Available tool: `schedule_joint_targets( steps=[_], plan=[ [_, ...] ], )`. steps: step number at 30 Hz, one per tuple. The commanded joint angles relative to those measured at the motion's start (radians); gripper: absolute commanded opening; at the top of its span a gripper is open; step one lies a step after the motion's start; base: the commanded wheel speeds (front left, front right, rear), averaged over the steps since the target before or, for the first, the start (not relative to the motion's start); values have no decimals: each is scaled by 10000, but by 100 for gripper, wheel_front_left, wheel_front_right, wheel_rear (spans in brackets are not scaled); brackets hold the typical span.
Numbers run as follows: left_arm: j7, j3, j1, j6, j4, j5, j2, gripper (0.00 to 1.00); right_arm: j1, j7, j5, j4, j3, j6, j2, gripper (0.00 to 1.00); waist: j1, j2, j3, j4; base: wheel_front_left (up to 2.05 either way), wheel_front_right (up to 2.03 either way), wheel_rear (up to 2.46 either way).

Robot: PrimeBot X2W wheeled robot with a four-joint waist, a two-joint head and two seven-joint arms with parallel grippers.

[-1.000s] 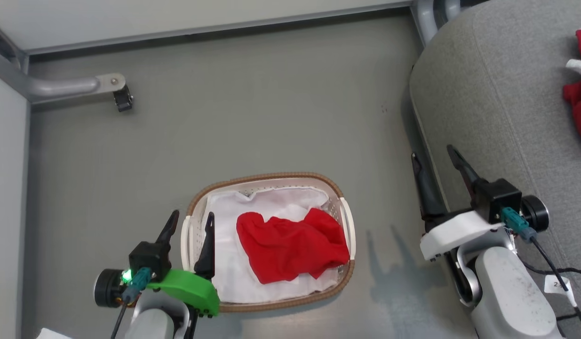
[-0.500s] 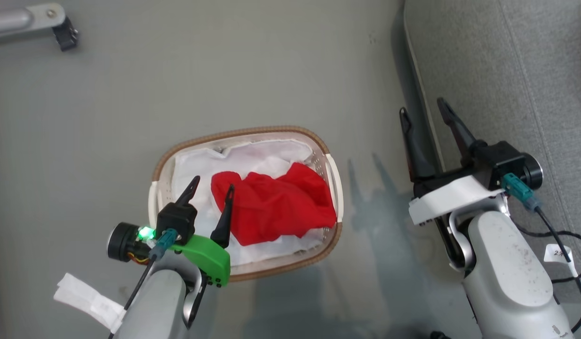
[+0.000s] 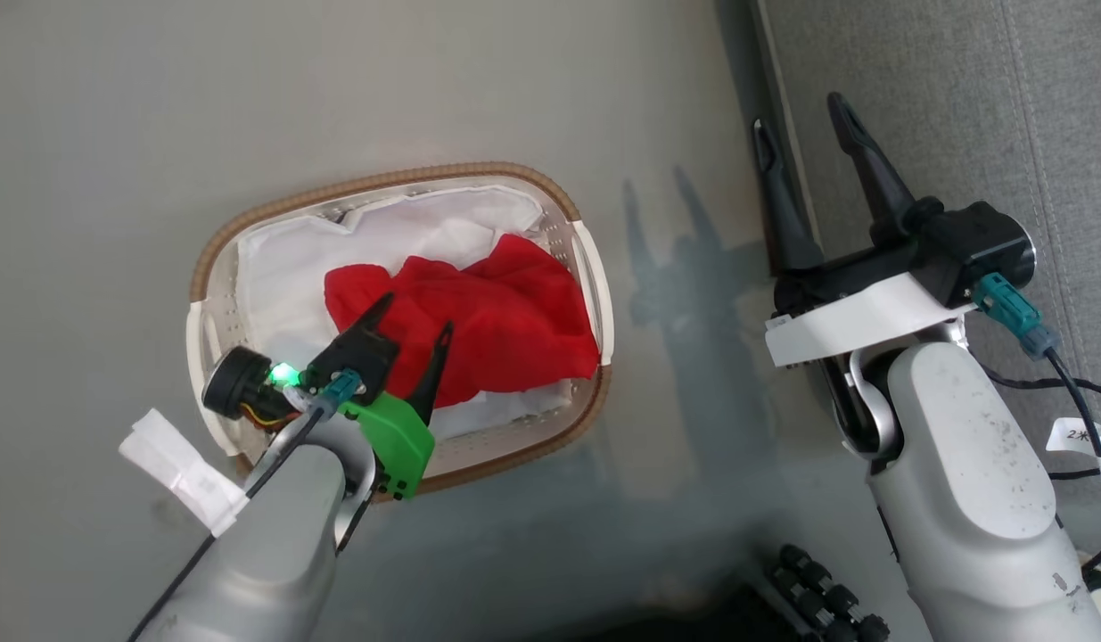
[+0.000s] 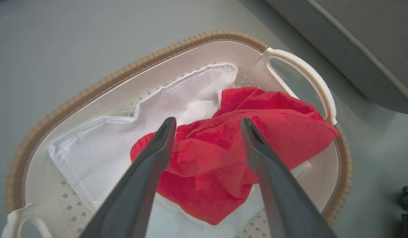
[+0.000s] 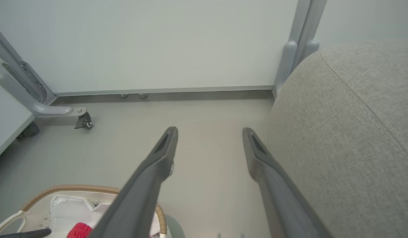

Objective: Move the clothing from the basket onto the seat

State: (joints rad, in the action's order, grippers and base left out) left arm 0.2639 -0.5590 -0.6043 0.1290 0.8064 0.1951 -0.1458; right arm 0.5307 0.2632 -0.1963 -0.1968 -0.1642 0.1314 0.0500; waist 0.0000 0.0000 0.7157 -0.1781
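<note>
Grey floor [image 3: 113, 134]: basket [image 3: 381, 176], red clothing [image 3: 505, 312], half-legible tag [image 3: 1074, 437]

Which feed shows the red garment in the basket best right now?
The left wrist view: the red garment lies close, folds clear, between the fingers of the open left hand. The head view shows it smaller, partly behind that hand. The right wrist view catches one red corner.

Bright, even light all round. The right gripper's [image 3: 800, 111] two long dark fingers throw soft twin shadows leftward onto the glossy grey floor [image 3: 113, 134], and a darker patch pools at the near edge. Wrist views bow at their edges. The crumpled red garment [image 4: 230, 138] looks sharp and saturated.
</note>
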Motion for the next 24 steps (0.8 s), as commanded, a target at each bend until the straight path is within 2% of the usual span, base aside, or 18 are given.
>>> schedule_joint_targets(
  steps=[1,11,17,24],
  plan=[
    [9,-299,-414,22,228,132,-181,100,183,22,-84,78,-34,-14,28,100,0,0,665,-440,0,0,0],
    [7,-2287,-1868,23,1943,915,-222,100,342,22,-346,207,-197,-14,28,100,0,0,1342,-616,0,0,0],
    [-21,-2866,-2619,23,3193,1094,-227,100,504,22,-409,284,-248,-14,29,100,0,0,1759,-708,0,0,0],
    [-27,-3388,-3291,24,3993,1278,-127,100,634,22,-480,437,-290,-14,29,100,0,0,2173,-749,0,0,0]
  ],
)
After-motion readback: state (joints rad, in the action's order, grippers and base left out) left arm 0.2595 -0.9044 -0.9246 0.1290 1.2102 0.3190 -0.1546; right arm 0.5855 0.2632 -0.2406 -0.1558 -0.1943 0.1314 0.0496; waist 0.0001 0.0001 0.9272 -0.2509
